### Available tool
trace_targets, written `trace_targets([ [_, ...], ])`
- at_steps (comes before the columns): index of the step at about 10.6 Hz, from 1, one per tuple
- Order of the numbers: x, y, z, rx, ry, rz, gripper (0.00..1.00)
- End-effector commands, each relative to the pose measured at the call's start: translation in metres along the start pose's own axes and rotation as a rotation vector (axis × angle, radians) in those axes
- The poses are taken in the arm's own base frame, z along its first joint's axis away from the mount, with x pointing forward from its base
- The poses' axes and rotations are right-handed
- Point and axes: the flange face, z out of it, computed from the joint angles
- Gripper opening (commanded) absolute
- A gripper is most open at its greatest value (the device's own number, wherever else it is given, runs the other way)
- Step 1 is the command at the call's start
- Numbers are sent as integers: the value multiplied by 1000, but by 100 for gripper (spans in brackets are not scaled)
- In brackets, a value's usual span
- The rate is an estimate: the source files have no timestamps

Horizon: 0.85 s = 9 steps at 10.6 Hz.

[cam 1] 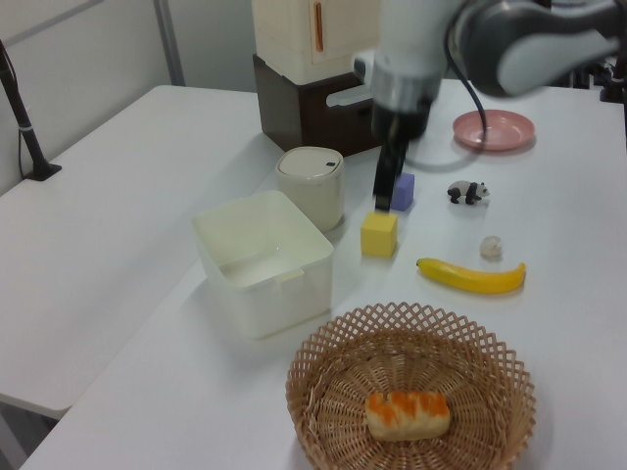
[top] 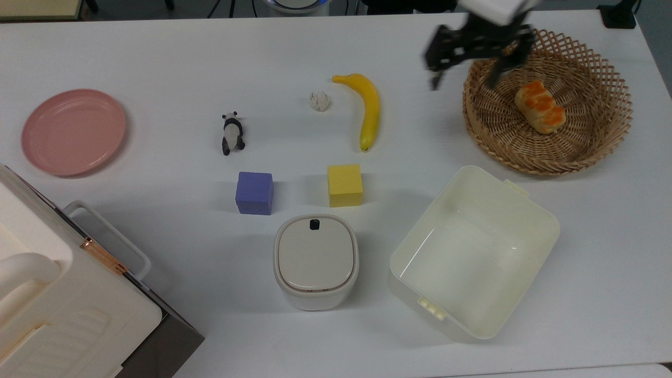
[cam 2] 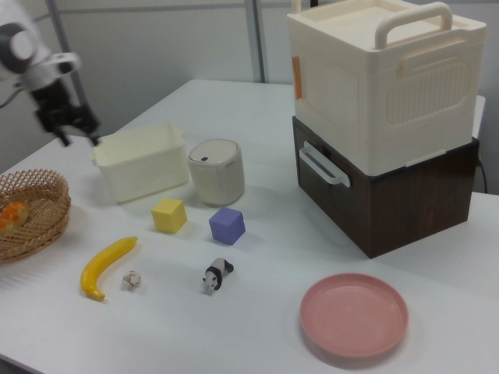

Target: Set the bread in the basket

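Bread, the small tan toy loaf with orange-brown patches [top: 540,106], lies slanted inside the big round wicker basket [top: 604,142]. The black gripper [top: 464,79] hangs near the basket's left rim in the top view, fingers [top: 434,79] spread wide and holding nothing.

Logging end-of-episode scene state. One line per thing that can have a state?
bread: lying inside the basket, released
basket: upright, holds the bread
gripper: open, empty, in the air
cream tub: upright, no lid, empty
lidded bin: lid shut
pink plate: empty
banana: lying on the table
panda figure: upright
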Motion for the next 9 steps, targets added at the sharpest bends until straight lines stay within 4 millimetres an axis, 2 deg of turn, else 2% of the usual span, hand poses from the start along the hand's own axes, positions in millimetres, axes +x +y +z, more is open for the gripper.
trace_targets([
  [1,5,131,-8,-11,-102,25,100],
  [2,1,168,-12,-4,-126,67,100],
  [5,-26,254,-33,50,-193,104,100],
  [7,-41,279,-40,51,-210,141,100],
  [9,-44,295,-34,45,-229,167,100],
])
